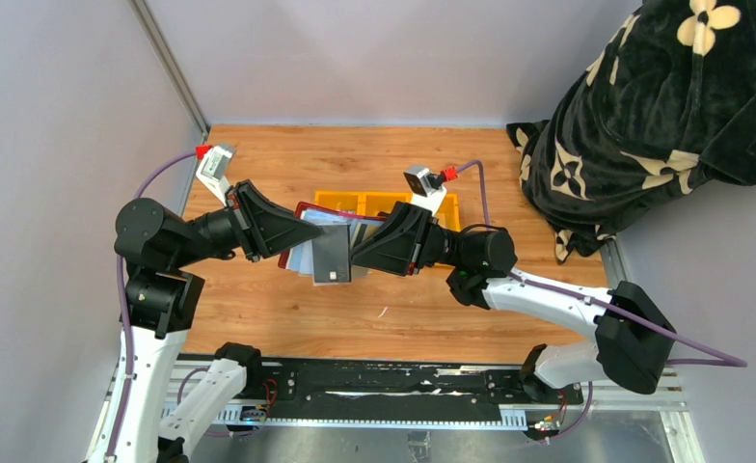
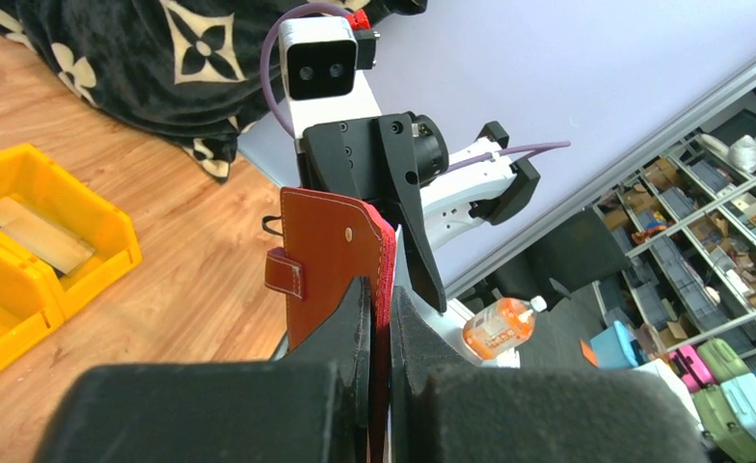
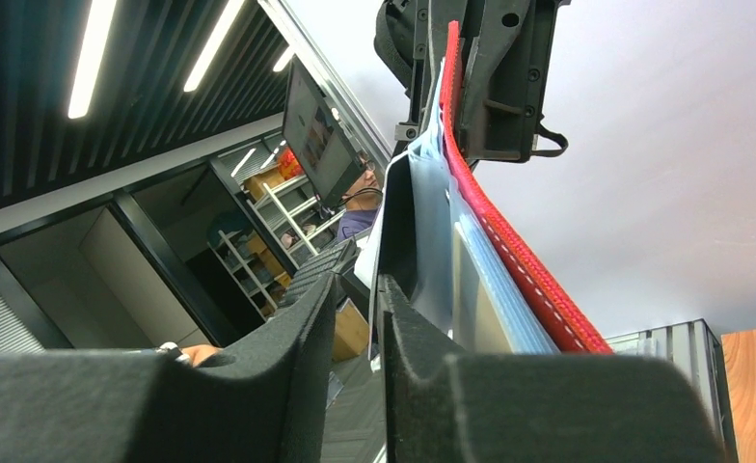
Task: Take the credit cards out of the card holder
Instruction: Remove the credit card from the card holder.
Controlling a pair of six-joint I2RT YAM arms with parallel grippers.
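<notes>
Card holder hangs in the air between your two arms, above the wooden table and just on the near side of the yellow tray. Your left gripper is clenched on the edge of the maroon cover, and the closure tab faces the left wrist camera. The holder is open, and its grey-blue see-through sleeves fan out toward the near side. A dark grey card sticks out of them at the near right. Your right gripper meets that card from the right. Its jaws stand a narrow gap apart, and you cannot tell from these views whether they pinch the card. A tan card lies in one compartment of the tray. A black flowered blanket is heaped at the far right.
</notes>
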